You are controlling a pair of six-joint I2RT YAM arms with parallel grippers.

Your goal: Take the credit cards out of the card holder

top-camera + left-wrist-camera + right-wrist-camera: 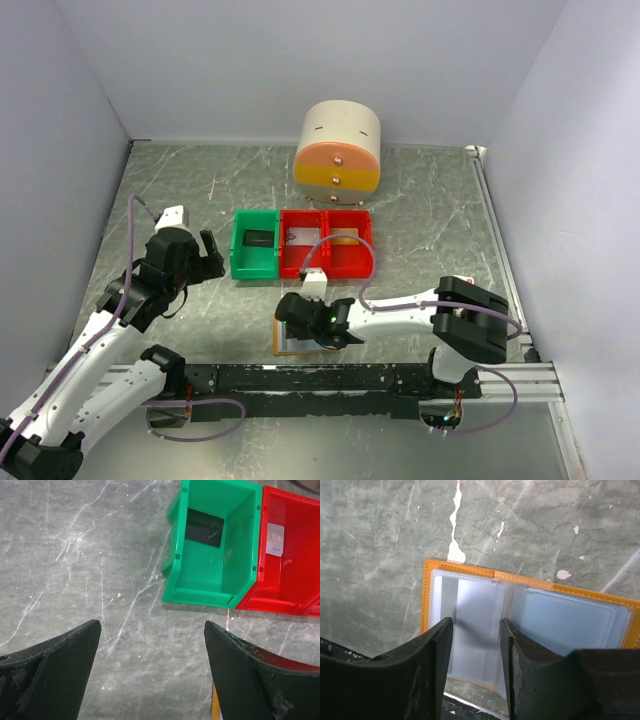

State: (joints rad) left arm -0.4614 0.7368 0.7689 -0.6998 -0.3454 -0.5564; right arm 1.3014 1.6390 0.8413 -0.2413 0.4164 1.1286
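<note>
Item 1, card holder point(287, 344) point(560, 620): it is lying open and flat near the middle of the worktop's point(430, 220) near edge, showing pale blue pockets inside an orange rim. Whether a card is sitting in either pocket cannot be told.

Item 2, right gripper point(292, 312) point(476, 645): it is reaching in over the holder's left pocket with its jaws standing narrowly apart and the pocket showing through the gap. They are pinching nothing.

Item 3, left gripper point(208, 256) point(152, 670): it is hovering over bare worktop towards the left edge, just left of the green bin, with jaws spread wide and nothing between them.

Item 4, green bin point(252, 268) point(200, 597): it is standing mid-worktop and touching the first red bin, with a dark card point(258, 238) point(204, 527) lying flat on its floor.

Item 5, first red bin point(300, 268) point(270, 602): a pale grey card point(298, 236) point(275, 539) is lying inside it.

Item 6, second red bin point(347, 268): it is sitting against the first one's right side, with a gold-orange card point(345, 238) resting inside.

Item 7, round drawer unit point(338, 150): cream above orange and yellow, it is standing at the middle of the far edge.
</note>
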